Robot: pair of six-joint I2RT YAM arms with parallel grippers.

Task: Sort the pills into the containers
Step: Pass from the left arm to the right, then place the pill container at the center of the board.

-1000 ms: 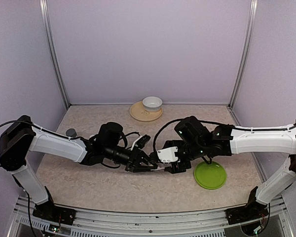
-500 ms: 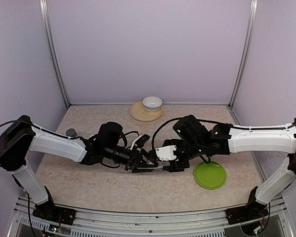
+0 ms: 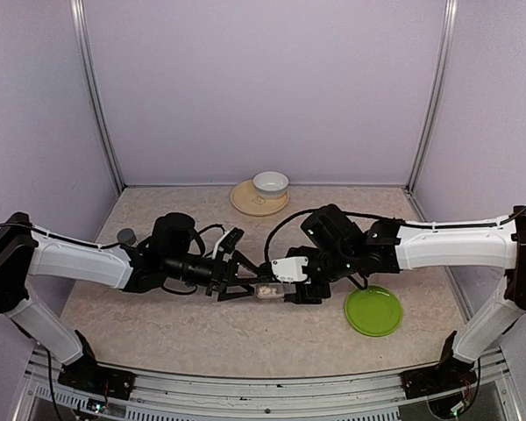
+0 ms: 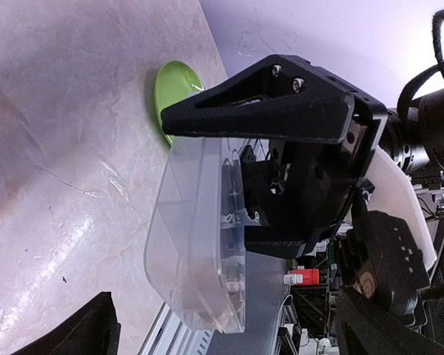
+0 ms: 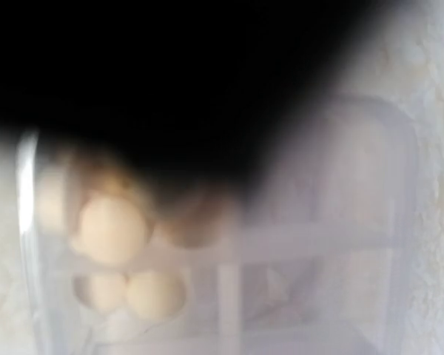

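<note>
Right wrist view showed the pills (image 5: 111, 225) as pale round blobs, out of focus, lying in two of the compartments of the pill box (image 5: 318, 244). The compartment beside them looked bare. In the top view the box sat on the arm side of the green plate (image 3: 373, 310), near it but not touching, held well above the surface (image 3: 158, 333).

I judged the box light, stiff and slick – thin clear plastic that would skate under a push and could crack under a hard squeeze. The pills were loose and round, so any tilt would roll them out or over a divider. The safest hold would be on an end wall or the outer rim, with the box kept level.

The right claw (image 3: 291, 288) was on the plate side of the box, and in the left wrist view it seemed clamped across it, one black finger laid over the top. The left claw (image 3: 235, 267) stood beyond the box from the plate, spread wide and holding nothing.

A second earlier that left claw had been clenched tight against the right one, hiding the box; since then it had let go and drawn back from the plate – and the box showed between the two.
</note>
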